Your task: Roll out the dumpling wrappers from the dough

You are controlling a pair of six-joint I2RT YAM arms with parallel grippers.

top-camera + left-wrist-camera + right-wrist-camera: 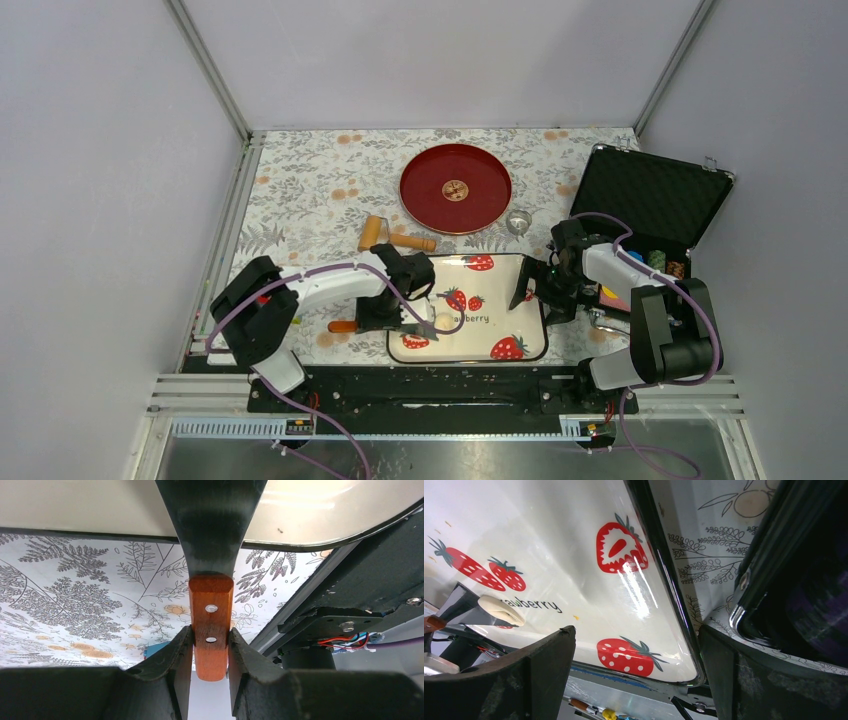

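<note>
— Dough count on the bench?
— One lump of dough (443,321), off-white. It lies on the strawberry-printed tray (497,285) by the near edge, towards the tray's near left corner.
— Tools?
— One wooden roller (395,237) lies mid-bench. One metal ring cutter (518,221) sits just beside one red plate (455,188) toward the far edge. One open black case (640,195) stands at the right edge.
— Arms?
— Two. The left gripper (210,645) is clamped on the reddish wooden handle (211,605) of one scraper. Two rivets show on the handle, and the black blade (210,525) reaches onto the tray, just beside the lump.
— Touching it?
— Cannot tell.
— And the right gripper (638,640)?
— Fingers wide apart, holding nothing. It hangs over the tray's right side, well apart from the dough.
</note>
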